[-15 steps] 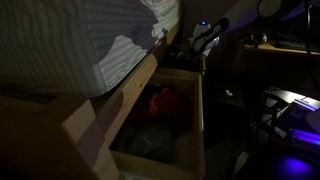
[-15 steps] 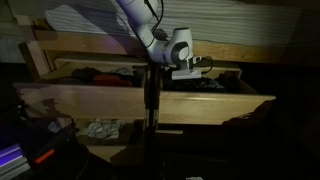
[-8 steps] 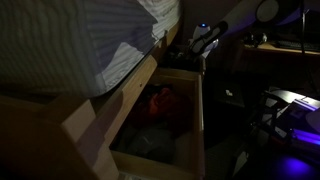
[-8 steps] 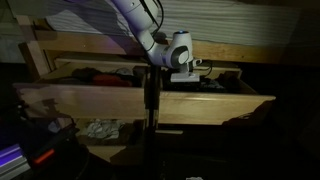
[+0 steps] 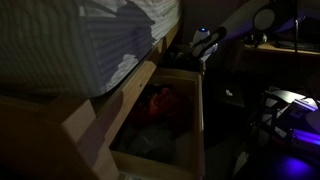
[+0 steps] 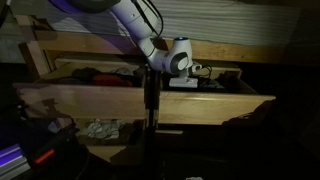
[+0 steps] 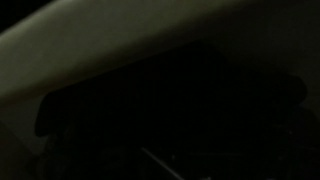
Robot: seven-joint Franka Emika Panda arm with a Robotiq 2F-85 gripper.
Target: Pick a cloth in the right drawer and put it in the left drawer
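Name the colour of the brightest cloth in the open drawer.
The cloth is red, clearest in an exterior view.

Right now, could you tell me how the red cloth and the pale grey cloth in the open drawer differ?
The red cloth is bright and bunched into a heap; the grey cloth is dull and lies flatter. The red cloth sits farther from the camera, the grey cloth nearer. Both lie loose in the same wooden drawer.

Both exterior views on drawer (image 5: pixel 200 112)
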